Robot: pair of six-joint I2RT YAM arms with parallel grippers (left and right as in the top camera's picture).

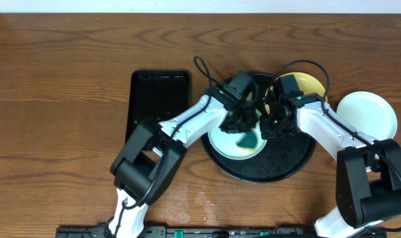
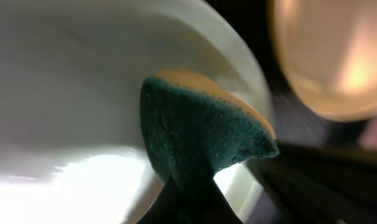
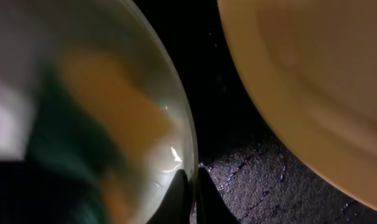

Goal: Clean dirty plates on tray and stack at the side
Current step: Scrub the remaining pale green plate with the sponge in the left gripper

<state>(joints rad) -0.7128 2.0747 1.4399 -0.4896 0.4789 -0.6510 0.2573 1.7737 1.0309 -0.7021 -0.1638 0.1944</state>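
Step in hand: scrubbing pale blue plate [image 1: 230,147], which lies in round black tray [image 1: 280,165], centre-right of overhead frame
Left gripper [image 1: 242,124]: jaws clamped tight on green sponge [image 2: 198,134], sponge against plate's inside
Right gripper [image 3: 191,186]: jaws pinched shut on plate rim, steadying it
Yellow plate [image 1: 306,84] at tray's upper right; third plate [image 1: 367,114] off tray, far right on table [image 1: 68,66]
To do well, probably: small circular wipes, light downward pressure, firm rim pinch so plate doesn't skid, sponge kept clear of yellow plate
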